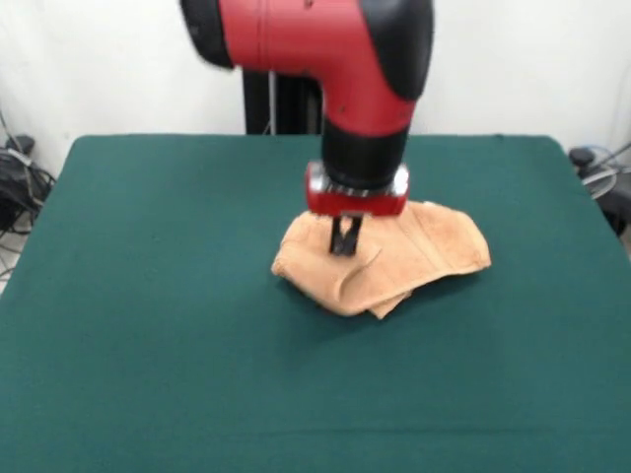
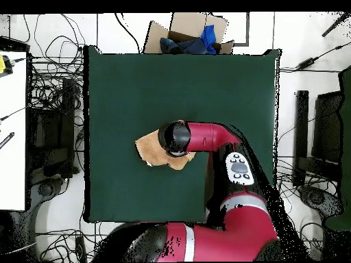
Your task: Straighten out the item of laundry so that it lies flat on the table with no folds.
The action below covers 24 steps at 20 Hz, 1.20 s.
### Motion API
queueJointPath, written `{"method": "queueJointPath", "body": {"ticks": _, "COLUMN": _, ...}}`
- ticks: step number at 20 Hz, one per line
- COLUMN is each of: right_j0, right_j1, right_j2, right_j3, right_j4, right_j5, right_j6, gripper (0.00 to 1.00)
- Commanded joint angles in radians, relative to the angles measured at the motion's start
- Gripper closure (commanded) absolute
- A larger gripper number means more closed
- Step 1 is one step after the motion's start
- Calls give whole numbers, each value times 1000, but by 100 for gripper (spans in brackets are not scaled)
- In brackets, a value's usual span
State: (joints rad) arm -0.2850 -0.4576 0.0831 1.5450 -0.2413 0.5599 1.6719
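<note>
Towel [image 1: 414, 258] crumpled directly beneath gripper [image 1: 344, 242], fingertips touching.

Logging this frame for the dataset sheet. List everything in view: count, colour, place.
towel: one, peach-orange, crumpled with folds near the middle of the table, partly under the arm's end
table: one, dark green cloth top, fills most of the front view
cardboard box: one, brown, on the floor just past the table's top edge in the overhead view, blue cloth inside
cables: many, black, on the floor around the table
white surface: one, at the overhead view's left edge
arm: one, red and black, reaching over the table's middle
gripper: one, dark fingers close together, tips down at the towel; whether it pinches cloth is not clear
</note>
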Motion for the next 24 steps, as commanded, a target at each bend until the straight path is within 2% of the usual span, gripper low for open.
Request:
{"method": "queueJointPath", "body": {"ticks": 1, "right_j0": 1, "right_j1": 200, "right_j2": -40, "right_j3": -235, "right_j4": -64, "right_j5": -86, "right_j6": 100, "gripper": 100}}
{"method": "queueJointPath", "body": {"ticks": 6, "right_j0": -16, "right_j1": 277, "right_j2": -29, "right_j3": -331, "right_j4": -86, "right_j5": -103, "right_j6": 32, "gripper": 100}}
{"method": "queueJointPath", "body": {"ticks": 24, "right_j0": -31, "right_j1": 303, "right_j2": -12, "right_j3": -362, "right_j4": -128, "right_j5": -136, "right_j6": 48, "gripper": 100}}
